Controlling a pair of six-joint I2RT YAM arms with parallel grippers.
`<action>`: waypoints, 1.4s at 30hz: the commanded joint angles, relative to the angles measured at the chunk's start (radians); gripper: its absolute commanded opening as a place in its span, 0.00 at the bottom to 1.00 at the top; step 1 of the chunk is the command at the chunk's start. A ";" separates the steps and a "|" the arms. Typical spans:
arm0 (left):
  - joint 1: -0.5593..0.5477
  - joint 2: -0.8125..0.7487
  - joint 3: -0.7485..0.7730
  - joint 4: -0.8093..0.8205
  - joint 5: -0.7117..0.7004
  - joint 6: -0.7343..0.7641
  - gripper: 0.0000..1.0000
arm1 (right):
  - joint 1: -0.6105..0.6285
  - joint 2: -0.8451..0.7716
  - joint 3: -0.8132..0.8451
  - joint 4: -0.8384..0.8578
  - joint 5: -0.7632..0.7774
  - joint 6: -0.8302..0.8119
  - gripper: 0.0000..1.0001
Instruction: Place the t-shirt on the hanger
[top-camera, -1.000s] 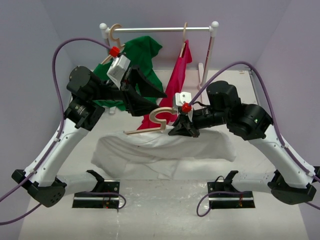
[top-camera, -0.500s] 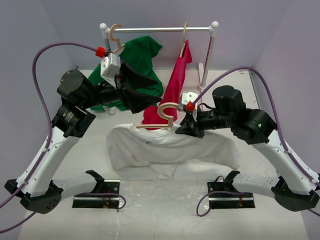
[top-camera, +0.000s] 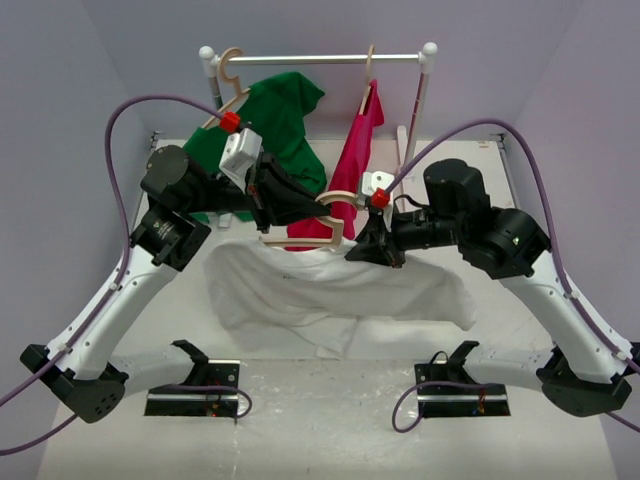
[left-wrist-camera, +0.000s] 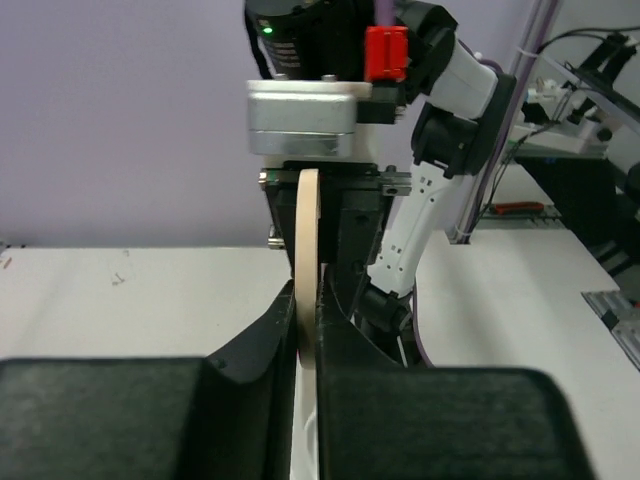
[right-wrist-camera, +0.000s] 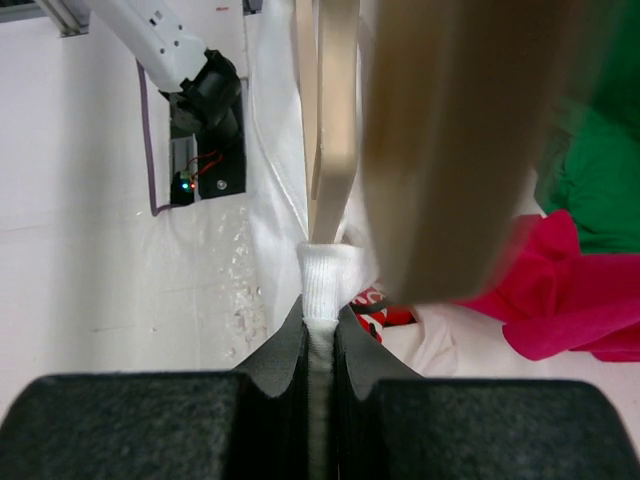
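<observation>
A pale wooden hanger (top-camera: 300, 240) hangs in the air over the white t-shirt (top-camera: 330, 295), which hangs from my right gripper. My left gripper (top-camera: 315, 208) is shut on the hanger near its hook. In the left wrist view the hanger (left-wrist-camera: 308, 240) stands edge-on, pinched at my left gripper (left-wrist-camera: 306, 335). My right gripper (top-camera: 362, 252) is shut on the t-shirt's ribbed collar (right-wrist-camera: 325, 280) and lifts it just under the hanger (right-wrist-camera: 335, 120). The right gripper (right-wrist-camera: 320, 322) has fabric squeezed between its jaws.
A white clothes rack (top-camera: 320, 59) stands at the back. A green shirt (top-camera: 275, 120) hangs on its left and a pink shirt (top-camera: 355, 155) on its right, each on a wooden hanger. Purple cables loop above both arms.
My left gripper, open beside the hanger before, has closed on it. The hanger and the t-shirt's collar have moved only a little. The right gripper's hold is unchanged.
</observation>
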 joint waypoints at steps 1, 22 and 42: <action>-0.004 0.033 0.040 0.050 0.031 -0.020 0.00 | -0.002 0.023 0.057 0.073 -0.071 0.013 0.00; -0.002 -0.108 0.104 -0.228 -0.270 0.062 0.00 | -0.367 -0.439 -0.482 0.294 0.221 0.056 0.76; -0.002 -0.091 0.258 -0.325 -0.336 0.086 0.00 | -0.374 -0.489 -0.632 0.386 0.426 0.100 0.19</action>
